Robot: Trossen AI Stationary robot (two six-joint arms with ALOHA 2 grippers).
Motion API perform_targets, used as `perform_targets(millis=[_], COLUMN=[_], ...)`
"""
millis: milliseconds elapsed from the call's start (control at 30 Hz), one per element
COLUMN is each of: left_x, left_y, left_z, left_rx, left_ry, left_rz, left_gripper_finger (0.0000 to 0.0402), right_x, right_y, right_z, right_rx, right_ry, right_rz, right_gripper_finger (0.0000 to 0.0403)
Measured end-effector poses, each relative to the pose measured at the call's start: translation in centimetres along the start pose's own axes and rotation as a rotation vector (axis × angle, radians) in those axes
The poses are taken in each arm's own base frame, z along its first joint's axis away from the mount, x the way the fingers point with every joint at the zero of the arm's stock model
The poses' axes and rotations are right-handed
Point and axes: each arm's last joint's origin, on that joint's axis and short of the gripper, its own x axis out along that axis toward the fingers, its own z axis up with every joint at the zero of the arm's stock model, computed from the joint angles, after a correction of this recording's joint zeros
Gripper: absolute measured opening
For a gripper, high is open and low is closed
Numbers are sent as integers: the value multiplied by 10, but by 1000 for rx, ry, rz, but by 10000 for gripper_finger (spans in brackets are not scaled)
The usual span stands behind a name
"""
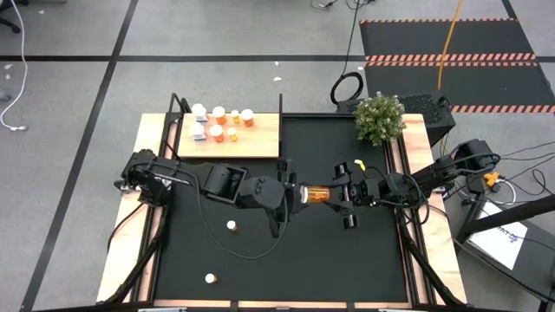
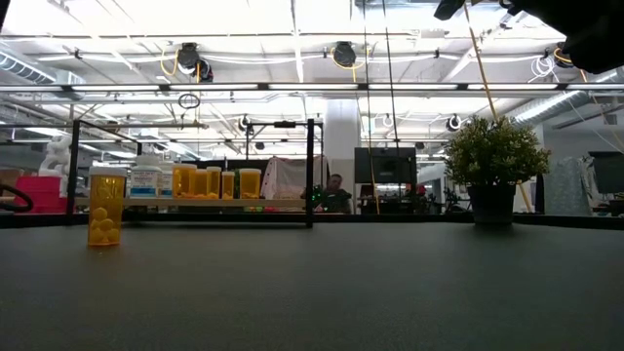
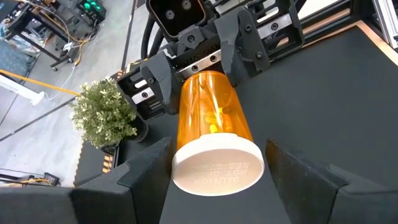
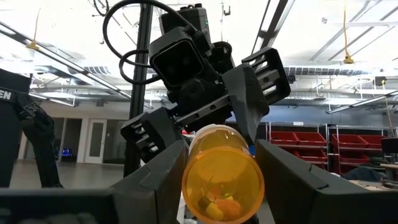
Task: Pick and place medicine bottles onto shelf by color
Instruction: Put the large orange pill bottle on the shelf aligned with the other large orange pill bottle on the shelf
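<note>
Right pincer point(image 1: 340, 196): above the middle of the black mat point(image 1: 364, 251) on the table, fingers clamped on the body of an orange bottle point(image 1: 316, 194) held lying sideways in the air, white cap pointing toward the left arm. In the left wrist view the right pincer's fingers point(image 3: 245, 43) grip the bottle point(image 3: 214, 134) at its base end; yellow pills show through the orange wall.

Left pincer point(image 1: 287, 192): meets the same bottle from the opposite side, at the cap end. Its fingers point(image 3: 311, 180) stand apart on either side of the white cap, with a gap visible on both sides; not clamped on it.

Shelf point(image 1: 260, 139): light-wood board with black posts, at the far left part of the table. Carries a cluster of bottles point(image 1: 221, 123) toward its left end, white ones at the left, orange-bodied with white caps beside them.

Loose bottles on the mat: one point(image 1: 231, 226) just in front of the left arm, another point(image 1: 210, 279) nearer the front edge, well apart from each other. Low view shows one upright orange bottle point(image 2: 106, 208) with yellow pills.

Potted plant point(image 1: 379, 118): far right corner of the mat, well apart from both arms.
</note>
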Motion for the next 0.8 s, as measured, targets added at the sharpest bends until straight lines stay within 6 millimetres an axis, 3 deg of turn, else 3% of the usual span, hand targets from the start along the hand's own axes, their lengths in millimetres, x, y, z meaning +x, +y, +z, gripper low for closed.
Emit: perform_targets(millis=[167,433,667,800], left_x=[0,0,0,0], left_y=[0,0,0,0], left_z=[0,0,0,0], left_rx=[2,3,-5,-4], left_ry=[2,3,4,6], left_rz=[5,8,8,7], left_gripper_finger=[252,206,235,226], right_x=[0,0,0,0], right_y=[0,0,0,0], right_z=[0,0,0,0], right_rx=[0,2,-1,-1], right_ry=[0,0,0,0], right_rz=[0,-1,0,0], right_gripper_finger=[180,180,180,180])
